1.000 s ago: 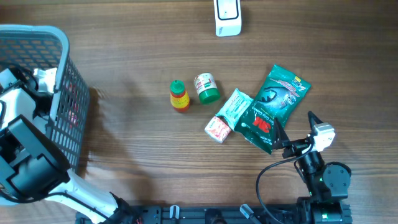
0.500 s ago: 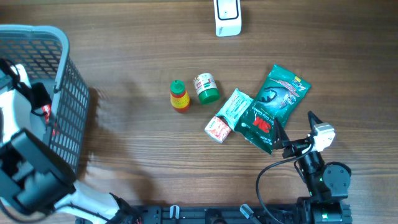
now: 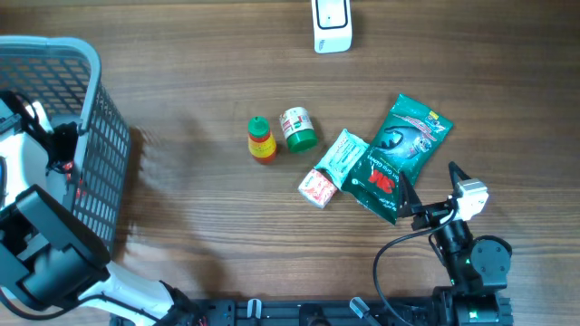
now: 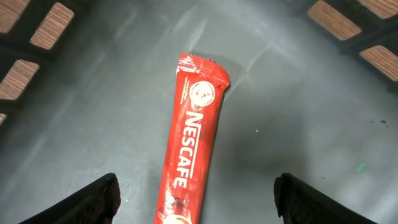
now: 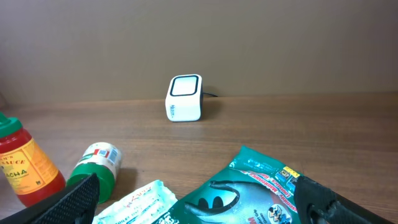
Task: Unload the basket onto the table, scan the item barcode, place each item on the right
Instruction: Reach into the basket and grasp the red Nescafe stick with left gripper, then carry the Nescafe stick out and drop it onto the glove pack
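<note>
Wood-grain tabletop (image 3: 181,54), brown, evenly lit. Plain tan wall (image 5: 280,37) at its far edge.

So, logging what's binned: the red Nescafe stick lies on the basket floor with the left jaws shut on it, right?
No: the left jaws stand open, clear of it. The red Nescafe stick does lie on the basket floor, as the left wrist view shows.

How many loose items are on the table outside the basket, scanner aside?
5, left to right mid-table: sauce bottle, green-lidded jar, small red-white packet, pale green sachet, large green pouch. Overlapping packets may hide more.
</note>
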Controlling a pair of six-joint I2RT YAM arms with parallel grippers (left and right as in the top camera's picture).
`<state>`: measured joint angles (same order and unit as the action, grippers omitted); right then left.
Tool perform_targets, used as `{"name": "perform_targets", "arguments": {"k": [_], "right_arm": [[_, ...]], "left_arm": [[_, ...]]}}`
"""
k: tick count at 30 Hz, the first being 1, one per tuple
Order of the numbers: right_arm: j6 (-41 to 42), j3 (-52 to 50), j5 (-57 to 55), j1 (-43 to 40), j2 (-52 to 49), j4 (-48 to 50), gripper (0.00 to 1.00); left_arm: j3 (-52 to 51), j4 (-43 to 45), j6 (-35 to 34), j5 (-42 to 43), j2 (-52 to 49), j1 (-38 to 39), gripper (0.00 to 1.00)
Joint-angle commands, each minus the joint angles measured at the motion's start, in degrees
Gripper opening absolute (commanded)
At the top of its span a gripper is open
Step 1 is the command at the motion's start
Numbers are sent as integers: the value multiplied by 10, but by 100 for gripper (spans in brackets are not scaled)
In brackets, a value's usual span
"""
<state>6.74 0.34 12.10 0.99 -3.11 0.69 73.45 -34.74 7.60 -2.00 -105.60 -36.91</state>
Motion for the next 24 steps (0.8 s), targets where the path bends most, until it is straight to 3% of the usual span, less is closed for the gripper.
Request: {"name": "perform_targets", "arguments": {"k": [1, 7, 11, 13, 19, 24], "right_arm": [[-7, 0, -3, 3, 2, 2, 100], [-7, 0, -3, 3, 2, 2, 100], [-7, 0, -3, 3, 2, 2, 100], [-7, 0, -3, 3, 2, 2, 100], [-7, 0, -3, 3, 2, 2, 100], [-7, 0, -3, 3, 2, 2, 100]], "left_arm": [[-4, -2, -10, 9, -19, -5, 82], [-5, -24, -8, 9, -57, -9, 70], [-5, -61, -6, 5, -76, -33, 51], [-6, -77, -6, 5, -79, -46, 6], [9, -105, -9, 5, -44, -56, 4], [93, -128, -44, 7, 68, -45, 4]]}}
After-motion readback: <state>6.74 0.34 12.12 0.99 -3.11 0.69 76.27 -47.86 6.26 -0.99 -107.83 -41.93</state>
